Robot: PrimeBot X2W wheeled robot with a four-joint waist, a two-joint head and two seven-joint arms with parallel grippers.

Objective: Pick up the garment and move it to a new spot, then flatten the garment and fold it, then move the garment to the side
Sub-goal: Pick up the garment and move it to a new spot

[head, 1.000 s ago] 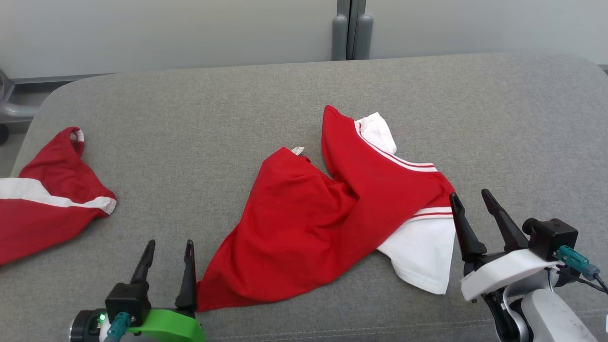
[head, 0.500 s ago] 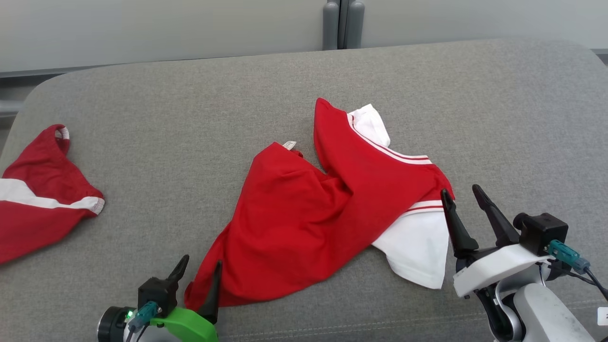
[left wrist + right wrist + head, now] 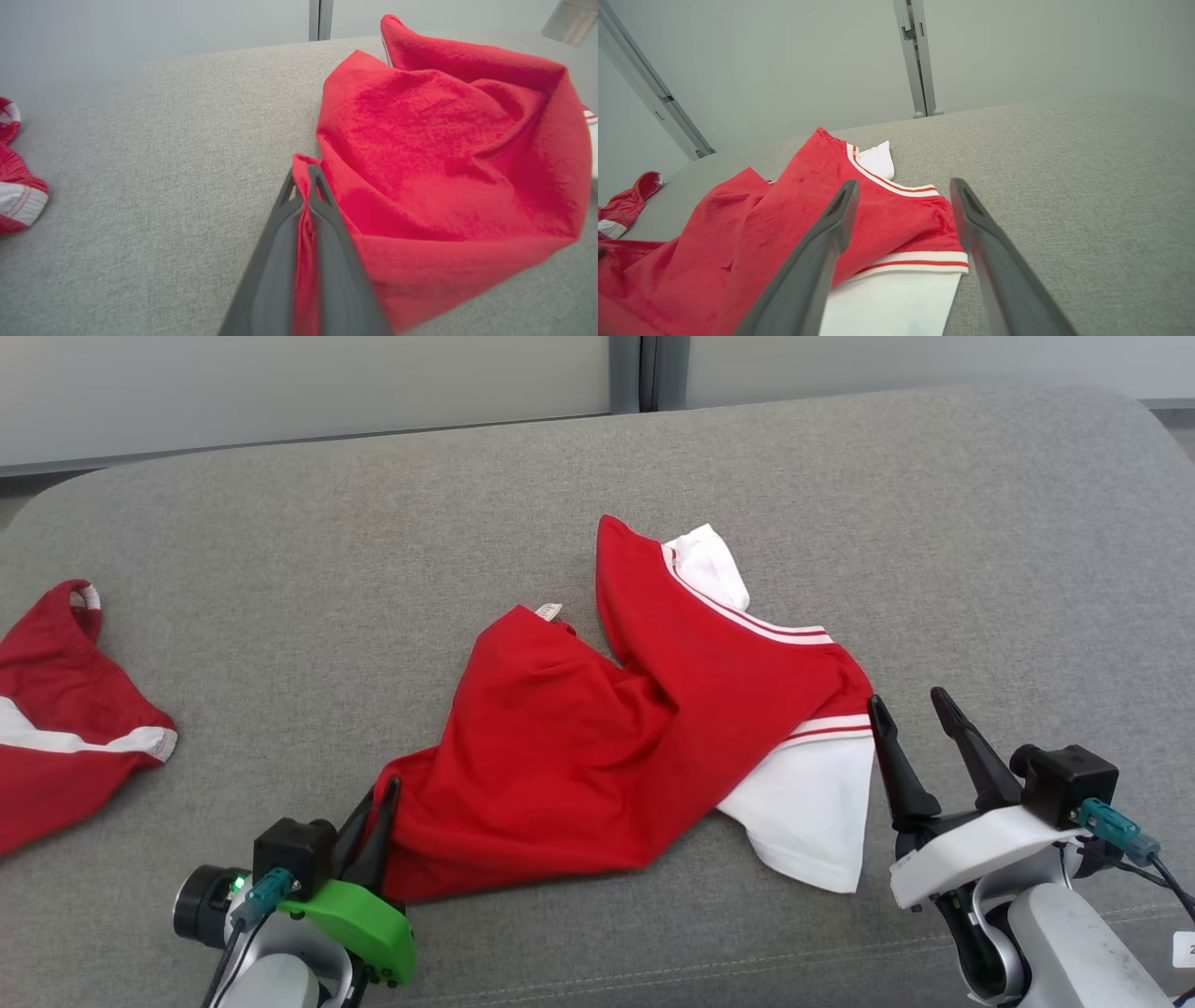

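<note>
The left tool (image 3: 381,795) is clamped on a thin pinch of the red shirt (image 3: 579,756), which spreads ahead and to its right on the grey worktop (image 3: 980,541). The right tool (image 3: 906,702) is open and holds nothing, just beside the white sleeve (image 3: 812,812). With so small a bite, a lift could let the cloth slip out or hang bunched. Another red garment (image 3: 65,747) lies well to the left tool's left. Open room lies ahead and to the right tool's right.
</note>
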